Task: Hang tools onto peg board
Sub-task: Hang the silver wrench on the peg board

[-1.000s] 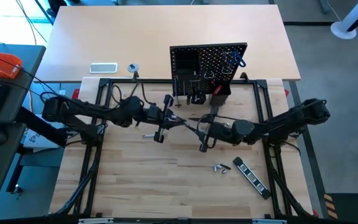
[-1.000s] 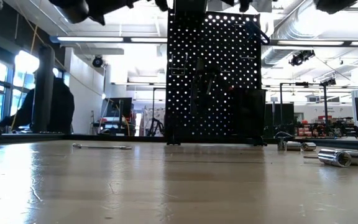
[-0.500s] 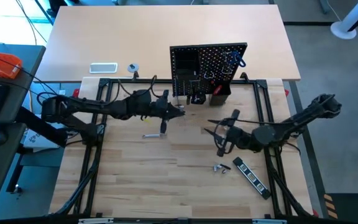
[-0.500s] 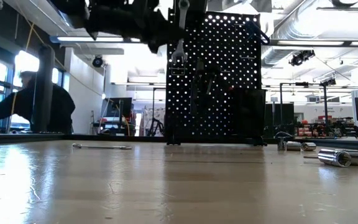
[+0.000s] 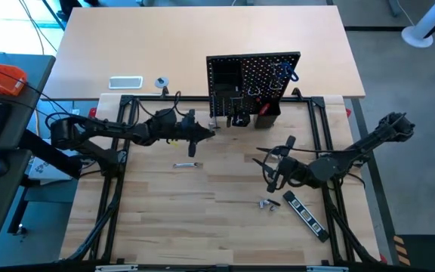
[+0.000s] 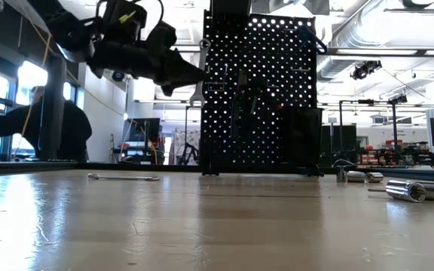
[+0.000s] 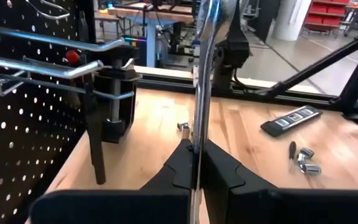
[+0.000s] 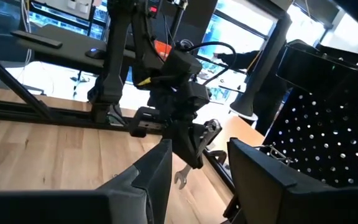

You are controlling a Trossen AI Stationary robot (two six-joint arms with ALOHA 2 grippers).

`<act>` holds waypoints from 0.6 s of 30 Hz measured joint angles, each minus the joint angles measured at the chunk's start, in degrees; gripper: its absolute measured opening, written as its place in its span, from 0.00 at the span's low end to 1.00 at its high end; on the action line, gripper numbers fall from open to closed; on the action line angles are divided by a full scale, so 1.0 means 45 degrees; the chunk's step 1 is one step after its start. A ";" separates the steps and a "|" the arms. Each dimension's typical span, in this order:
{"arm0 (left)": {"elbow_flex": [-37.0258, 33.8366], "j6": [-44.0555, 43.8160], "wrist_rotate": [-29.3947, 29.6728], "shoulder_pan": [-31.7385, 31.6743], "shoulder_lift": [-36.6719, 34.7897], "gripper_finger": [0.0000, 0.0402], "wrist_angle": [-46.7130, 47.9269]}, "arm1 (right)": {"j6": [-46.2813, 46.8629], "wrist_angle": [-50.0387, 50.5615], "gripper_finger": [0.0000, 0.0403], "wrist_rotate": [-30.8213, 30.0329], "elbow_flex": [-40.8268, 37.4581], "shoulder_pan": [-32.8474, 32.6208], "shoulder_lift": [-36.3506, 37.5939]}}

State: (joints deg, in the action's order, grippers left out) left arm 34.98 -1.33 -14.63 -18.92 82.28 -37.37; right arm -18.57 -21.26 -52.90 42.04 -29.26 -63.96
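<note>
My left gripper (image 5: 195, 137) is clamped shut on a silver wrench (image 7: 202, 74), just off the left edge of the peg board (image 5: 253, 83) and raised above the table (image 5: 202, 196). In the left wrist view the wrench stands upright across the fingertips, long axis crosswise to the gripper. In the low view its open-jaw end (image 6: 197, 93) hangs downward beside the board's left edge; I cannot tell if it touches the board. In the high view it shows nearly end-on, as a small silver bit at the fingertips.

The peg board stands upright at the far side of the work area, with metal hooks (image 7: 48, 70) and a black clamp (image 7: 112, 102) hanging on its front.

My right gripper (image 5: 273, 175) sits well apart, right of centre over the table, fingers spread and empty.

A second wrench (image 5: 183, 164) lies flat on the table below the left gripper, long axis left-right. A black striped bar (image 5: 305, 215) lies diagonally near the right front, small sockets (image 5: 267, 203) just beside it.
</note>
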 joint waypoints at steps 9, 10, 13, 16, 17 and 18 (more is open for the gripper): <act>0.0000 0.0201 -0.0158 -0.0474 0.0079 0.01 0.0149 | 0.0033 -0.0055 0.38 0.0016 0.0000 0.0089 0.0000; 0.0000 0.0156 -0.0263 -0.0551 0.0152 0.01 0.0138 | 0.0052 -0.0057 0.38 0.0020 0.0000 0.0084 0.0000; 0.0000 -0.0008 -0.0396 -0.0719 0.0587 0.01 0.0002 | 0.0028 -0.0053 0.38 0.0019 0.0000 0.0089 0.0000; -0.0010 -0.0216 -0.0716 -0.0739 0.1068 0.01 -0.0653 | 0.0019 -0.0053 0.38 0.0020 0.0000 0.0089 0.0000; -0.0005 -0.0315 -0.0761 -0.0739 0.1176 0.01 -0.1014 | 0.0019 -0.0058 0.38 0.0019 0.0000 0.0089 0.0000; -0.0005 -0.0332 -0.0777 -0.0739 0.1253 0.01 -0.1252 | 0.0019 -0.0055 0.38 0.0019 0.0000 0.0089 0.0000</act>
State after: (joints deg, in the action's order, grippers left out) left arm 34.96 -2.83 -18.13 -22.24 87.92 -43.00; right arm -18.48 -21.50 -52.82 42.04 -28.86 -63.96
